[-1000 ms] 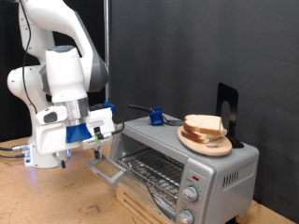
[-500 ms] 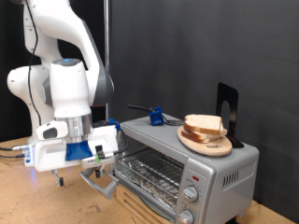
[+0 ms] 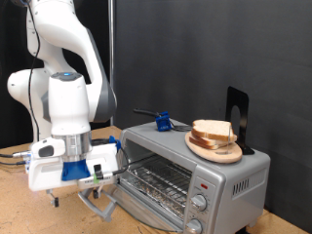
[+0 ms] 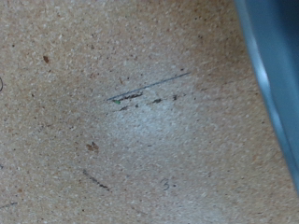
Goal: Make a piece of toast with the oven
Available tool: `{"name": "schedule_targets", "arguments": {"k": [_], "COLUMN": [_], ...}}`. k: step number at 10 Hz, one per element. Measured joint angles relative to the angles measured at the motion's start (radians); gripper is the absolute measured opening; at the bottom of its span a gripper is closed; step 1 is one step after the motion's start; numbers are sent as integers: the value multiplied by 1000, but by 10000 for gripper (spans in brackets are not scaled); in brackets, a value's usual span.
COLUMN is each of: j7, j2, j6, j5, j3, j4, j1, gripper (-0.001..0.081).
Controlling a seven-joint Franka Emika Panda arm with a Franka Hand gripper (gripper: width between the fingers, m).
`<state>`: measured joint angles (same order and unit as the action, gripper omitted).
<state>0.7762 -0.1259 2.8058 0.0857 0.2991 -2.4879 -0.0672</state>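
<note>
The silver toaster oven (image 3: 219, 175) stands at the exterior view's right, its glass door (image 3: 122, 200) swung down and open, the wire rack (image 3: 156, 180) showing inside. Bread slices (image 3: 213, 130) lie stacked on a round wooden plate (image 3: 216, 150) on the oven's roof; the top slice is pale with a brown crust. My gripper (image 3: 83, 198) is over the table at the outer edge of the open door, by its handle (image 3: 96, 208). The wrist view shows only wooden tabletop (image 4: 121, 121) and a blue-grey edge (image 4: 276, 84); no fingers show there.
A blue object (image 3: 163, 122) and a dark utensil lie on the oven's roof to the left of the plate. A black stand (image 3: 237, 115) rises at the roof's back right. Round knobs (image 3: 200, 205) sit at the oven's front right. Black curtain behind.
My gripper has moved down and to the exterior view's left, still some way above the table. The oven door has swung down with it, from part open to near flat.
</note>
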Motion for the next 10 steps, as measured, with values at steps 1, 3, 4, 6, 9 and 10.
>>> {"name": "schedule_targets", "arguments": {"k": [1,3,4,6,9,10], "j7": [-5,-22,-43,-69,-110,-146], "j2": [-33,-103,-133,-180,-220,-222], "j6": [37,85,95,119,158,171], "j5": [34,99,125,151,167,173], "j3": [-3,-22,-35,-59,-98,-121], "j4": [7,38,55,77,85,82], "j1": [5,21,34,57,96,120], "gripper": [808,808,808,808,808,807]}}
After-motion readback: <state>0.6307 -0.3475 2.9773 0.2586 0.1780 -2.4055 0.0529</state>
